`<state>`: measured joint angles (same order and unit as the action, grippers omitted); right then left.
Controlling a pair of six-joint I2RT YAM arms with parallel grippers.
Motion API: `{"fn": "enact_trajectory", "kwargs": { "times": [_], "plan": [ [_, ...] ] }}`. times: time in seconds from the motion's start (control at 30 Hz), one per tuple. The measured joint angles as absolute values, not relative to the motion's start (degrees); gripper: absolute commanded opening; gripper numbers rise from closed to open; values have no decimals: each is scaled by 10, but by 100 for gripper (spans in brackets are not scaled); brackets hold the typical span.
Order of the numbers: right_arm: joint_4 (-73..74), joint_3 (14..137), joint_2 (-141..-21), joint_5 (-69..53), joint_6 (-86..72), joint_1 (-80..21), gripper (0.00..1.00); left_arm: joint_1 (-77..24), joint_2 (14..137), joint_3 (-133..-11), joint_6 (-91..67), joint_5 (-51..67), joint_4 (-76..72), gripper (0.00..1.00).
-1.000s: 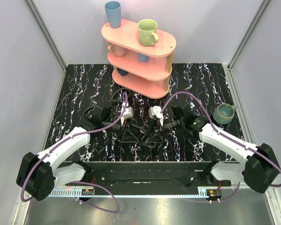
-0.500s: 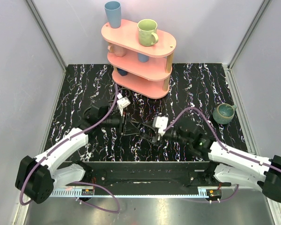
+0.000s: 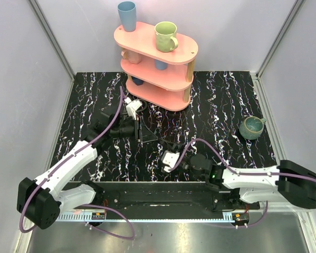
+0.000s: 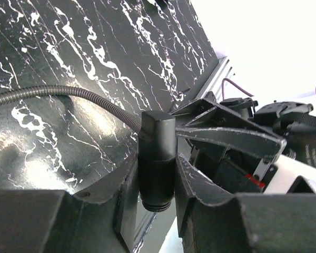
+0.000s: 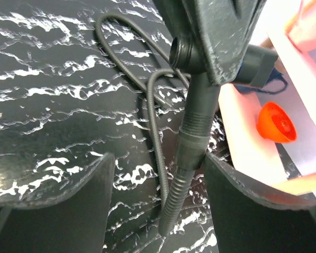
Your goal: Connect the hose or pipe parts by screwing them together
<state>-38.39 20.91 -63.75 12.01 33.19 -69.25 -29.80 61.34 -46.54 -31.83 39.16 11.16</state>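
Over tabletop (image 3: 216, 105) left of centre | hose fitting (image 4: 158, 137) is pinched by left pincer (image 4: 157, 184); hose (image 5: 171, 205) trailed onto tabletop | right pincer (image 5: 158, 163) spread, nothing held | risk: joint, if loosely threaded, could be pulled apart by hose weight

Ribbed matt hose (image 4: 52, 91), its end fitting (image 4: 157, 158) smooth (satin, plastic-looking); glossy marbled tabletop (image 4: 68, 37)

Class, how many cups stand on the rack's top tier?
2: blue cup at its rear left end; green mug near its middle. None seems hidden there.
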Motion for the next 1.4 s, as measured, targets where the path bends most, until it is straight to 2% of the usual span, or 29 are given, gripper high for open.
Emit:
{"fn": "enact_trajectory", "kwargs": {
  "times": [0.23,0.4,0.47,0.53,0.57,0.7,0.8,0.9,1.07,1.17,1.27,1.33,1.37,1.4],
  "plan": [
    [-524,209,-754,236,410,-713,68,-303,635,-492,-357,374,156,0],
    [-562,213,-787,259,440,-716,67,-307,639,-495,-376,372,173,0],
    [-568,222,-793,260,444,-716,63,-307,639,-495,-382,373,175,0],
    [-573,236,-801,260,447,-716,51,-307,639,-495,-388,373,176,0],
    [-574,243,-804,259,448,-716,28,-307,639,-495,-393,373,175,0],
    [-573,256,-807,269,440,-714,0,-306,638,-494,-399,379,173,0],
    [-557,256,-793,264,427,-713,0,-306,635,-494,-376,392,164,0],
    [-469,267,-736,195,386,-692,0,-307,616,-487,-314,415,153,0],
    [-285,326,-653,-67,305,-593,0,-318,548,-460,-160,444,105,0],
    [-165,388,-651,-212,287,-539,0,-322,538,-456,-79,472,95,0],
    [-70,438,-671,-304,286,-513,0,-325,537,-450,-8,500,97,0],
    [-26,459,-688,-352,286,-500,2,-329,531,-437,34,511,102,0],
    [-7,466,-697,-371,286,-498,12,-330,528,-432,46,513,107,0],
    [3,470,-705,-384,285,-497,19,-332,524,-425,62,515,113,0]
  ]
}}
